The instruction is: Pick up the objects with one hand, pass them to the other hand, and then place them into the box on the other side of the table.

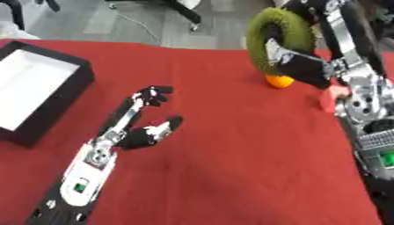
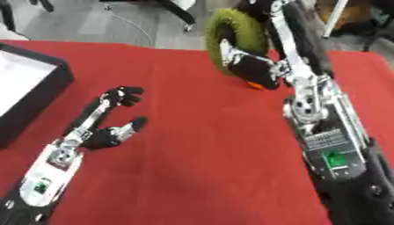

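Nearest the camera: the left forearm, white and black with a small green patch, lying over the red tablecloth (image 1: 231, 167) near the table's near left corner and ending in the left hand (image 1: 142, 127). Hand wide, holding nothing: fingers (image 1: 151, 94) stretched toward the far edge and bent at the tips, thumb out to the side (a clear gap between the two), raised a little above the cloth or resting on it, hard to say which.

Along the left edge, a black box (image 1: 77, 85) with a white inside, open on top, nothing visible in it.

On the right side, the right forearm, silver and black with a green patch low down, running from the near right corner toward the far edge. At its end the right hand (image 2: 250, 66), curled round a green ring (image 1: 265, 33), fuzzy like moss, held upright near the far right part of the table; fingers round the ring's far side, dark thumb across the ring's lower rim, its tip in the hole. Ring lifted clear of the cloth, so far as can be judged.

Just under the ring and hand, a small orange object (image 1: 279, 81) (round, no more to be made out) on the cloth. Beside the right wrist, near the right edge, a pink object (image 1: 332, 99), partly hidden behind the arm.

Beyond the far edge, grey floor and chair legs.
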Controlling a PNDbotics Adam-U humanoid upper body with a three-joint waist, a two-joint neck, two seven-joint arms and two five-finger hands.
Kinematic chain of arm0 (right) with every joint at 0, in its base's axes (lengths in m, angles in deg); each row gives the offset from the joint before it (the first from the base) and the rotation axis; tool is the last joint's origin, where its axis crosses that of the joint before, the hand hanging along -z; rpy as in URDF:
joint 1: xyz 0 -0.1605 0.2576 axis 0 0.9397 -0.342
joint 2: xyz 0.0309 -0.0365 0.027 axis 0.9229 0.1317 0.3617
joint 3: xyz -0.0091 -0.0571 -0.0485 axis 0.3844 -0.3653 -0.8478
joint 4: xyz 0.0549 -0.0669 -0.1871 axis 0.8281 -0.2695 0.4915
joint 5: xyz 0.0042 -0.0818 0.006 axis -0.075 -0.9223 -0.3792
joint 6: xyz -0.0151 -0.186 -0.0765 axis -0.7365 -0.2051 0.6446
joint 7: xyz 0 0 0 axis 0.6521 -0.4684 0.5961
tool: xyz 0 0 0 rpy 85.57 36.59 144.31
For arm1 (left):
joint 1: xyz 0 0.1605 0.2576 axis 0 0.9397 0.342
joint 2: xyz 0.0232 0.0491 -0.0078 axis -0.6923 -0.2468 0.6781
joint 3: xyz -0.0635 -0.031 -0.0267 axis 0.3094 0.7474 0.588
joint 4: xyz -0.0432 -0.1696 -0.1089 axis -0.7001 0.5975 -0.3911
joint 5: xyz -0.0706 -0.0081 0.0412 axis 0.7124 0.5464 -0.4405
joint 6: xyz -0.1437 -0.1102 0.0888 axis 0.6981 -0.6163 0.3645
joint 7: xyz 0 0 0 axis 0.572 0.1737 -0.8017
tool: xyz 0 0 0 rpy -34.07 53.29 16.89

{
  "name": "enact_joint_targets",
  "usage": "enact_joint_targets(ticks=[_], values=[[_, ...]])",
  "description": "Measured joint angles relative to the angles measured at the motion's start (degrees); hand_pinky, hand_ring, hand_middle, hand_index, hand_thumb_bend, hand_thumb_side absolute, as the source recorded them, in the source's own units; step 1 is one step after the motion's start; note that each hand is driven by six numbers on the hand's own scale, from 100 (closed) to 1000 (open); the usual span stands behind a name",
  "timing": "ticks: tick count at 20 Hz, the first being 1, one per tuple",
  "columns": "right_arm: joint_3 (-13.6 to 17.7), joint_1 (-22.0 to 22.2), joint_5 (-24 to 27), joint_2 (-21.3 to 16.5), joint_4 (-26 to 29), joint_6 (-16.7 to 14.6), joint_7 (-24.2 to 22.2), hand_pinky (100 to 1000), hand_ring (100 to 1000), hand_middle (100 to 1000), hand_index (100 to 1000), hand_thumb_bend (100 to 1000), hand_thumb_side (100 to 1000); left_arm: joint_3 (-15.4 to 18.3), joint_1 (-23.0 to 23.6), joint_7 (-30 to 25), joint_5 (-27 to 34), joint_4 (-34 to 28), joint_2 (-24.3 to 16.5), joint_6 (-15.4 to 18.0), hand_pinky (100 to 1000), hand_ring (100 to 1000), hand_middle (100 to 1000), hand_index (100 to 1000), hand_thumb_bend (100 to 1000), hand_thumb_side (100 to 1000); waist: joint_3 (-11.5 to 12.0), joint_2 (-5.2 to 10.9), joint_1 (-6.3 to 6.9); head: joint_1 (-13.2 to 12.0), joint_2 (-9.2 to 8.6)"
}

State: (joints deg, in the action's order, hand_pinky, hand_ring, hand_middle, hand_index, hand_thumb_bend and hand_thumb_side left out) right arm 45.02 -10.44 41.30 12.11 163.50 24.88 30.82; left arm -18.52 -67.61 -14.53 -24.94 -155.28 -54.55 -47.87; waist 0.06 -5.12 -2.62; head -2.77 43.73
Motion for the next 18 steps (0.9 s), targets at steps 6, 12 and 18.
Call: enact_joint_targets(ticks=[6,12,18], values=[[-3.98,-1.81,1.07,3.6,-1.74,-0.88,-2.53,538,441,229,345,100,100,-1.95,-2.83,-0.66,-0.99,1.43,1.58,2.36,804,789,806,901,605,642,0.48,0.03,-0.34,0.21,-0.25],[-7.14,-1.99,1.79,4.99,-3.4,-1.42,-4.52,535,439,228,346,100,100,-2.86,-3.8,1.43,-0.85,1.65,3.42,3.45,793,788,810,907,576,650,0.75,0.03,-0.35,0.5,-0.57],[-9.42,-1.69,2.19,5.19,-4.76,-1.87,-5.7,533,437,228,348,100,100,-3.22,-3.78,4.67,0.04,2.15,4.02,2.91,785,781,808,901,559,647,0.97,0.03,-0.35,0.49,-0.55]])
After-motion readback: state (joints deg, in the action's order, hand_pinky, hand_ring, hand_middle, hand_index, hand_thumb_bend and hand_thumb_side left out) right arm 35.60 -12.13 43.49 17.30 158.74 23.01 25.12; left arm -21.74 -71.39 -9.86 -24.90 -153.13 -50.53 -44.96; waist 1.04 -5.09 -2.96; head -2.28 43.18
